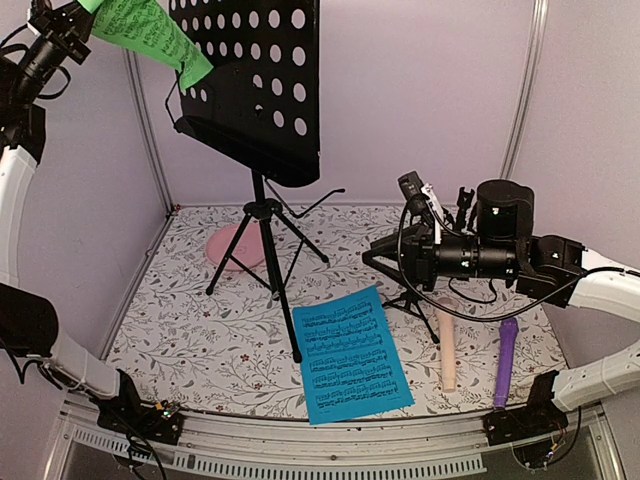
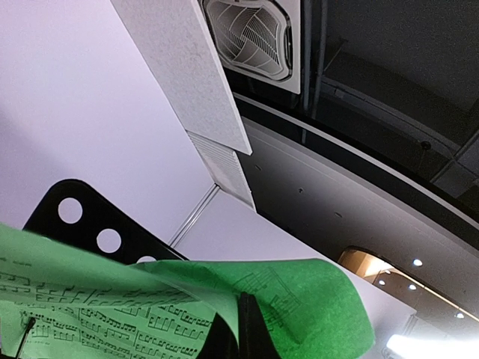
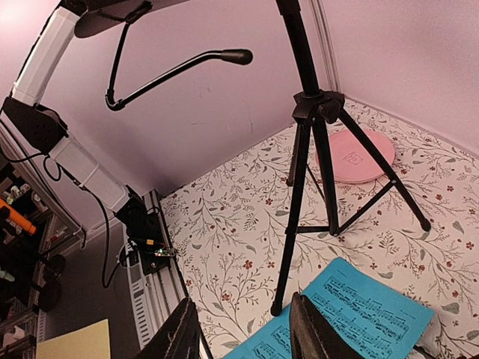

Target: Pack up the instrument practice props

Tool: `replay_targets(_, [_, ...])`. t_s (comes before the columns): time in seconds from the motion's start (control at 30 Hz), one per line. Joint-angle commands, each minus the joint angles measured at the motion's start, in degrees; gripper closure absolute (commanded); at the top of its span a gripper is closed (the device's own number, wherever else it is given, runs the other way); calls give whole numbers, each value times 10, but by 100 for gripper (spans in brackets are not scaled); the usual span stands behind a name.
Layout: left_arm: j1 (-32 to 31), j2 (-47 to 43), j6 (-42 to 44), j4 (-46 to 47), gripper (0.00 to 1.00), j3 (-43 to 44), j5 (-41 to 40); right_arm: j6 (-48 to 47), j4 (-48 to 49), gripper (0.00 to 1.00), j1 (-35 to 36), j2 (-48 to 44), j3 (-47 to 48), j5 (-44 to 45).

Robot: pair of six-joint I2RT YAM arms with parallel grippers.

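The left gripper (image 1: 88, 10) is clamped shut on the green sheet (image 1: 150, 35), high at the far left beside the music rack (image 1: 250, 80) — bring it down slowly, keeping the paper off the rack's edge. The right gripper (image 3: 243, 336) hangs part-open and empty, right.

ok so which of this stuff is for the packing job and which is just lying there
For the job: green sheet, blue sheet, music stand, beige microphone, purple microphone, small mic stand.
Just lying about: pink disc, flowered mat.
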Motion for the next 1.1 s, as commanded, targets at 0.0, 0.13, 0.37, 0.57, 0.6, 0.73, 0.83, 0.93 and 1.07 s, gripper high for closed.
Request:
replay_targets(0.0, [-5,18,-1,-2,100,41,0,9,15,58,0,10,12,-4])
replay_targets(0.13, [-5,29,-4,-3,100,66,-5,8,19,58,0,13,10,-4])
replay_targets(0.37, [-5,66,-15,-29,100,155,-3,9,64,59,0,19,-16,-7])
replay_targets(0.57, [-6,103,-54,-4,100,228,-33,13,75,59,0,40,-19,-22])
replay_targets(0.6, [-5,105,-62,5,100,230,-38,14,80,59,0,44,-19,-28])
replay_targets(0.73, [-5,102,-75,31,100,239,-55,12,78,59,0,81,4,-60])
replay_targets(0.83, [-4,97,-88,58,100,239,-64,-3,72,59,0,107,30,-70])
replay_targets(0.93, [-4,90,-93,62,100,235,-57,-10,77,59,0,122,45,-78])
replay_targets(1.07, [-4,51,-81,71,100,188,-41,-11,76,59,0,127,51,-82])
